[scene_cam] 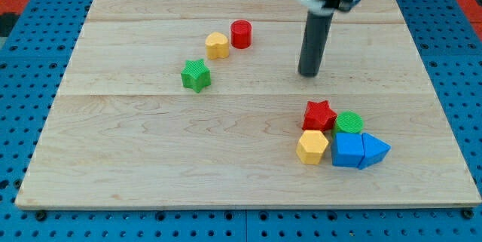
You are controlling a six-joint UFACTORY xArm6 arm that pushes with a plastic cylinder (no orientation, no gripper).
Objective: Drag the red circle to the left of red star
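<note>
The red circle [241, 34] stands on the wooden board near the view's top, left of centre. The red star [319, 114] lies at the lower right, at the top left of a cluster of blocks. My tip [309, 74] rests on the board between them, well to the right of the red circle and a little above the red star, touching neither.
A yellow heart [217, 45] sits just left of the red circle, with a green star [196, 75] below it. Beside the red star are a green circle [349, 123], a yellow hexagon [312, 147], a blue cube [347, 150] and a blue triangle [374, 150].
</note>
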